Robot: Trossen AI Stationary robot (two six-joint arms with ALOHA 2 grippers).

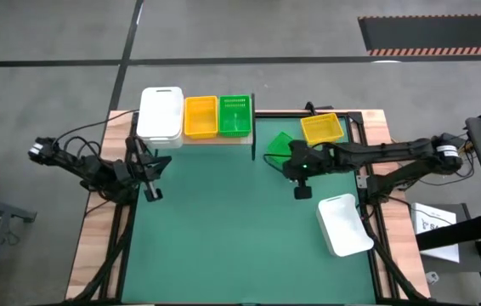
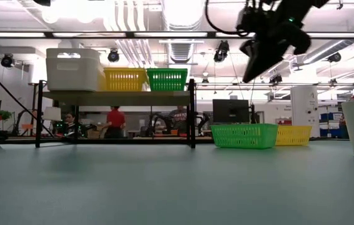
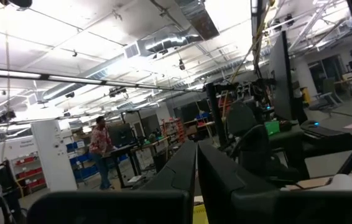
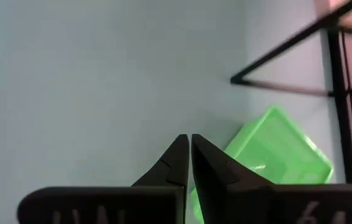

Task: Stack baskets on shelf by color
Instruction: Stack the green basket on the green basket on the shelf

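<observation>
On the wooden shelf [image 1: 215, 138] at the mat's far left stand a white basket [image 1: 160, 115], a yellow basket [image 1: 200, 116] and a green basket [image 1: 234, 115], side by side on their bottoms; they also show in the low view [image 2: 72, 69]. A loose green basket [image 1: 279, 143], a yellow basket [image 1: 322, 128] and a white basket [image 1: 343, 223] rest on the table at the right. My right gripper [image 4: 189, 142] is shut and empty, high above the mat [image 2: 258, 56], just on the near side of the loose green basket [image 4: 275, 149]. My left gripper [image 3: 196, 163] is shut and empty at the mat's left edge [image 1: 149, 172].
The shelf's black posts [image 4: 288, 62] stand close beside the loose green basket. The green mat [image 1: 240, 238] is bare in its middle and near part. Black frame bars [image 1: 364, 161] run along the table's right side. People stand in the room behind the table [image 2: 116, 119].
</observation>
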